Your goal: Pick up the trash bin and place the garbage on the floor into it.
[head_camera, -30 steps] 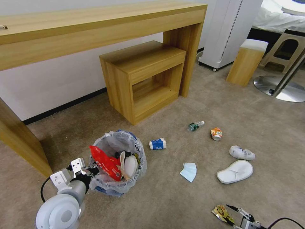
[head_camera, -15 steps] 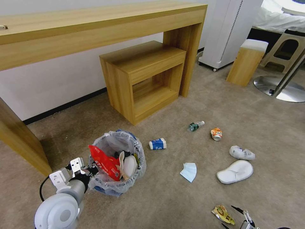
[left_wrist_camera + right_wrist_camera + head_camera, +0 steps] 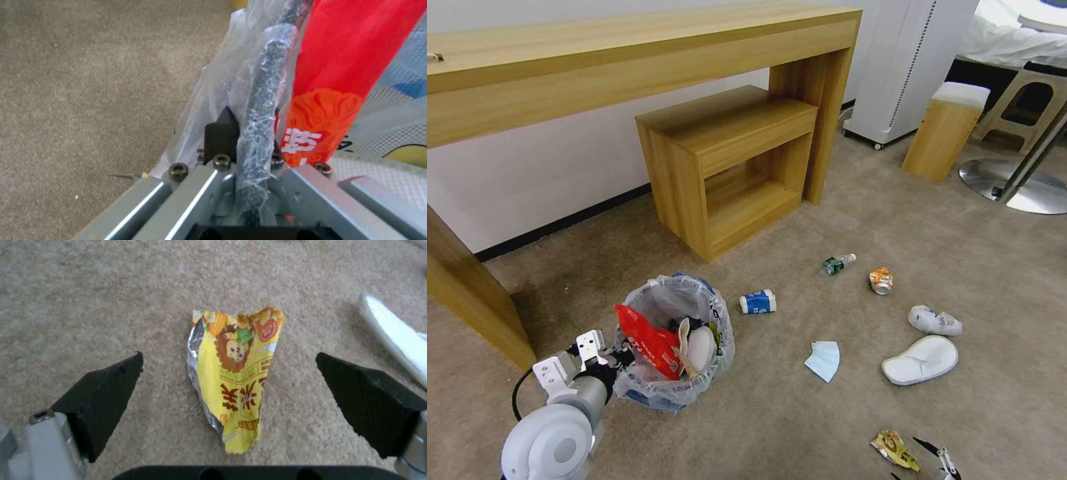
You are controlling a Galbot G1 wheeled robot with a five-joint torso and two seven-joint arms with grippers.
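Now mid-collection: left gripper (image 3: 242,133) clamped on rim of trash bin (image 3: 675,337) on floor (image 3: 774,413), right gripper (image 3: 229,368) poised wide open over yellow wrapper (image 3: 233,373) lying flat; likely next, lowering and closing on wrapper's crinkled edge.

Crinkled translucent plastic lines the trash bin (image 3: 677,347); the yellow wrapper (image 3: 233,380) looks glossy foil, on matt short-pile floor (image 3: 840,413).

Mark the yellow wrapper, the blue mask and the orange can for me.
yellow wrapper (image 3: 236,373): right wrist view, middle of its printed face.
blue mask (image 3: 823,360): head view, centre of the folded cloth.
orange can (image 3: 881,280): head view, its crushed side.
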